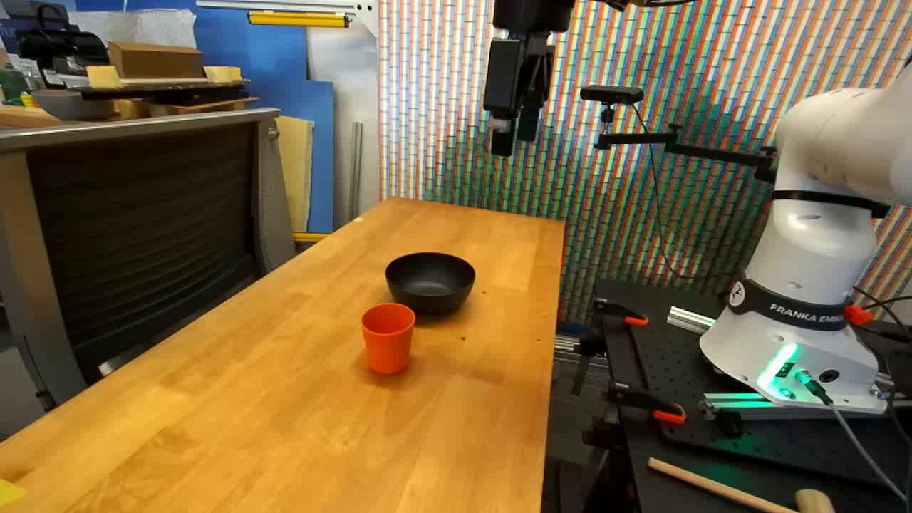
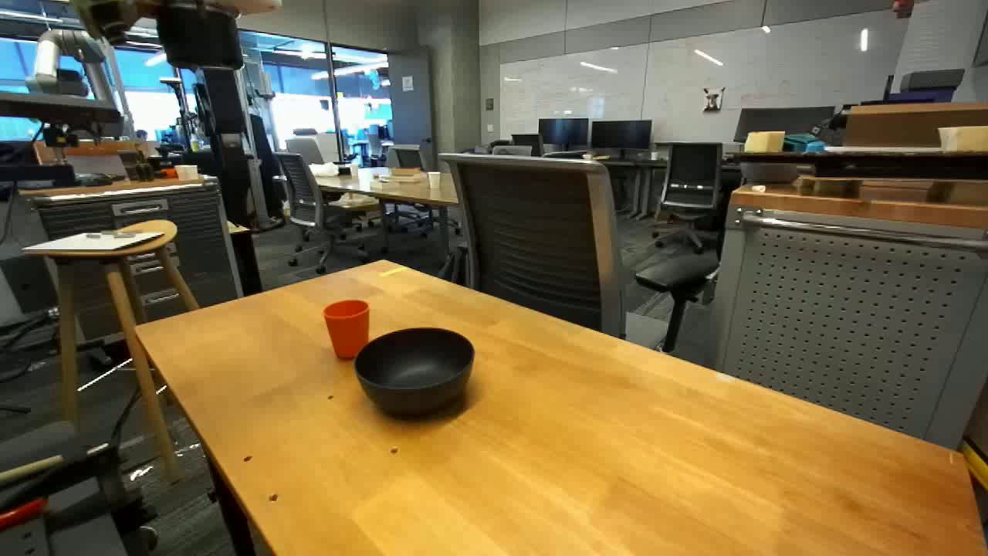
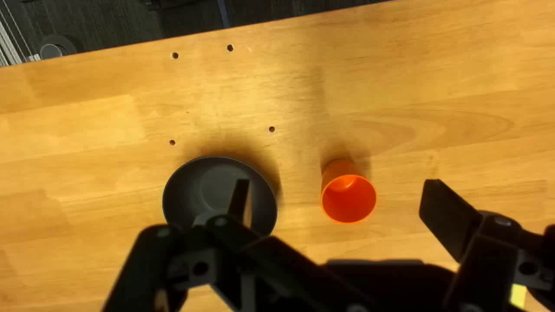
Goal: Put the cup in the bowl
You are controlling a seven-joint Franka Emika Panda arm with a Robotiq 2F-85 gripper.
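Note:
The orange-red cup (image 1: 388, 340) stands upright on the wooden table, with its mouth up. It also shows in an exterior view (image 2: 347, 330) and in the wrist view (image 3: 349, 199). The black bowl (image 1: 429, 285) stands beside it, apart from it; it also shows in an exterior view (image 2: 414, 372) and in the wrist view (image 3: 217, 186). The bowl's inside looks empty. My gripper (image 1: 514, 141) is high above the table, open and empty. In the wrist view my gripper's (image 3: 337, 180) fingers are wide apart; the left one overlaps the bowl, and the cup shows between them, below.
The wooden table (image 2: 617, 448) carries the cup and the bowl. A chair (image 1: 149, 206) stands along its long side. A camera on an arm (image 1: 611, 94) stands near the robot base. A stool (image 2: 116, 243) stands beyond one table corner.

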